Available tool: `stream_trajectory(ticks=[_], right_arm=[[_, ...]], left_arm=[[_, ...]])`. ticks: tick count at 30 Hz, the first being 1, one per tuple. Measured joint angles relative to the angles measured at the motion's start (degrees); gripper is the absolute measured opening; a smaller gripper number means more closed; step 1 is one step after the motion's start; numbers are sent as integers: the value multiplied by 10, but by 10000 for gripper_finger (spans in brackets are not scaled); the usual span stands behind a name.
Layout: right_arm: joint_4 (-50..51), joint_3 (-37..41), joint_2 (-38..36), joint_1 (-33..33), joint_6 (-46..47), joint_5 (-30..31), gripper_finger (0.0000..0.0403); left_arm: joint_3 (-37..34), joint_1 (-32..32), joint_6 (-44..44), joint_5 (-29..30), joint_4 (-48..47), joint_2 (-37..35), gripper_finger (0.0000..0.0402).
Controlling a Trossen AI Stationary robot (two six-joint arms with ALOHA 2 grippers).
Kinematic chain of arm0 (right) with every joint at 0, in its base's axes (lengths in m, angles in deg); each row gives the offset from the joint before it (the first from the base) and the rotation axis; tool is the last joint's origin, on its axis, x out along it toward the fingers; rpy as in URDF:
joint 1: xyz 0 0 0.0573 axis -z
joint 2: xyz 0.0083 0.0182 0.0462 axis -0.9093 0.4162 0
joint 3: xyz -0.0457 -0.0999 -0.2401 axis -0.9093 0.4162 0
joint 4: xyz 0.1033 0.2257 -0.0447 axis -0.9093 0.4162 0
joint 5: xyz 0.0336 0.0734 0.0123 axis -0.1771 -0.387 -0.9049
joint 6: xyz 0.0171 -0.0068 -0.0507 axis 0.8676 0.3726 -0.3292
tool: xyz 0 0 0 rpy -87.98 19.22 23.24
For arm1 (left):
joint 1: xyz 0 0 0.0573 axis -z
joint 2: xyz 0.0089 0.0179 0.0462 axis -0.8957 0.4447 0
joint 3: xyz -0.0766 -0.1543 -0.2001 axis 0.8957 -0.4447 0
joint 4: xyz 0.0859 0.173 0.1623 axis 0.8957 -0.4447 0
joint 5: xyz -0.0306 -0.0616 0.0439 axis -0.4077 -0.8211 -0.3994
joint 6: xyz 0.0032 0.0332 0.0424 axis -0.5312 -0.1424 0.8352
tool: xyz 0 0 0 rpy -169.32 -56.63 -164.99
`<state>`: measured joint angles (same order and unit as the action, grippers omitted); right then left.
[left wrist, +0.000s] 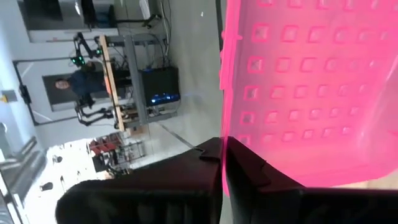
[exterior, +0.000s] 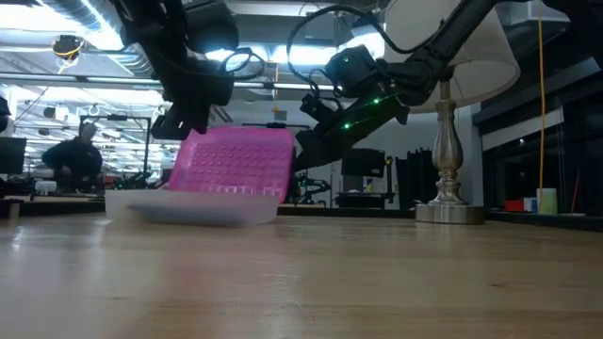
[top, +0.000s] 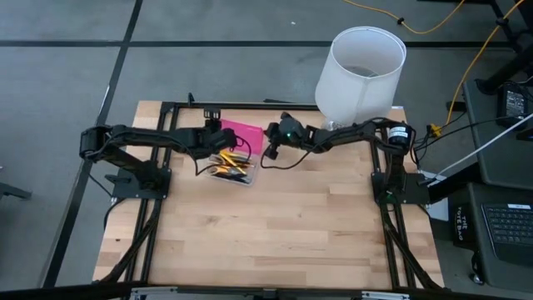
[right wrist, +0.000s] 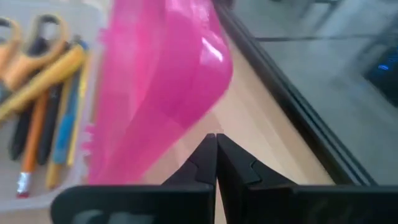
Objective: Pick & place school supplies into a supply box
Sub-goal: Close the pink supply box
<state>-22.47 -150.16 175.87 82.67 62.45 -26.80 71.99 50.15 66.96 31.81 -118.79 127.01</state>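
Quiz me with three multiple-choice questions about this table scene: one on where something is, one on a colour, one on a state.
1. Where are the pens and scissors?
A. In the clear base of the case
B. Scattered on the floor
C. Inside the lampshade

2. What colour is the case's lid?
A. Green
B. Hot pink
C. White

3. How does the lid stand?
A. Shut flat
B. Taken off
C. Raised open

Answers:
1. A, the right wrist view shows them lying in the base beside the lid.
2. B, pink in every view.
3. C, it stands up from the base in the low view, near the shut left claw.
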Motion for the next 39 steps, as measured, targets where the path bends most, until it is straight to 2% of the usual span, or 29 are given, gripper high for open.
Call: stream_trajectory(ticks=[5, 11, 18, 27, 39], right_arm=[[-25, 0, 0, 16, -3, -94, 10], [-25, 0, 0, 29, -6, -118, 10], [-26, 0, 0, 29, -51, -210, 10], [-23, 0, 0, 27, -64, -213, 10], [-12, 0, 0, 27, -64, -212, 10]], left_arm=[[0, 27, -1, 1, 0, 0, 3], [0, 49, -6, 11, 0, 0, 3], [0, 61, -29, 11, 0, 0, 3], [0, 66, -36, 6, 0, 0, 3], [0, 67, -35, -33, 1, 0, 3]])
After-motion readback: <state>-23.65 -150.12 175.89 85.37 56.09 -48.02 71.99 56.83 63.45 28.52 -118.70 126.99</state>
